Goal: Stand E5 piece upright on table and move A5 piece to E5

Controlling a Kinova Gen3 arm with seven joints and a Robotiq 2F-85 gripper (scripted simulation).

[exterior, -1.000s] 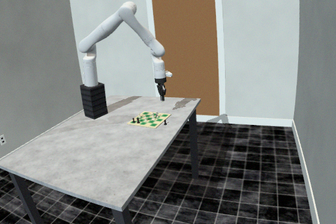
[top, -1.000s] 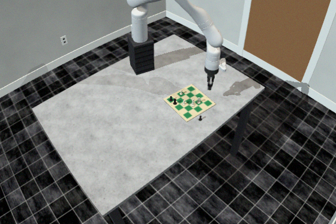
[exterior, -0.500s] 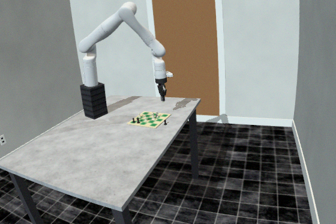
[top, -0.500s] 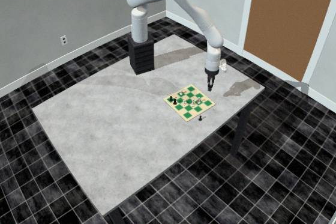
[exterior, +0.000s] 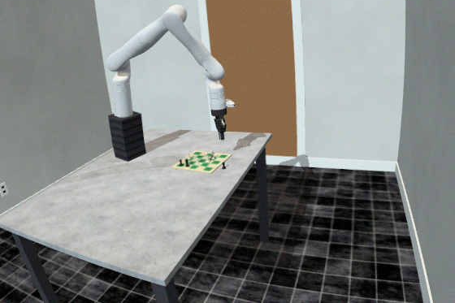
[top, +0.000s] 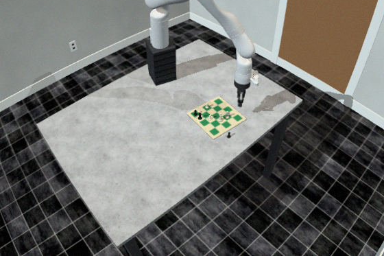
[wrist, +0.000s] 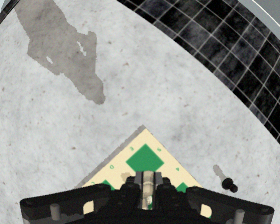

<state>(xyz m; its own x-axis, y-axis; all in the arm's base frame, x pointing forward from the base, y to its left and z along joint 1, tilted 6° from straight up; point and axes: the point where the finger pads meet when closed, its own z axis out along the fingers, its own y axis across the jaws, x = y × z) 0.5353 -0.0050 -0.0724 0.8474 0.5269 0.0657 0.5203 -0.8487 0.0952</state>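
The small green-and-cream chessboard (top: 217,117) lies near the table's right edge and holds several black and white pieces. My gripper (top: 240,103) hangs above the table just past the board's far right corner. It is shut on a small light-coloured piece (wrist: 147,189), which shows between the fingertips in the wrist view over the board's corner (wrist: 144,160). A black piece (top: 229,135) stands on the table just off the board's near edge; it also shows in the wrist view (wrist: 228,183) and in the exterior view (exterior: 223,166). The square labels are too small to read.
The arm's black base block (top: 161,62) stands at the far side of the table. The table's right edge (top: 274,125) runs close to the board. A brown door (exterior: 252,55) is behind the table.
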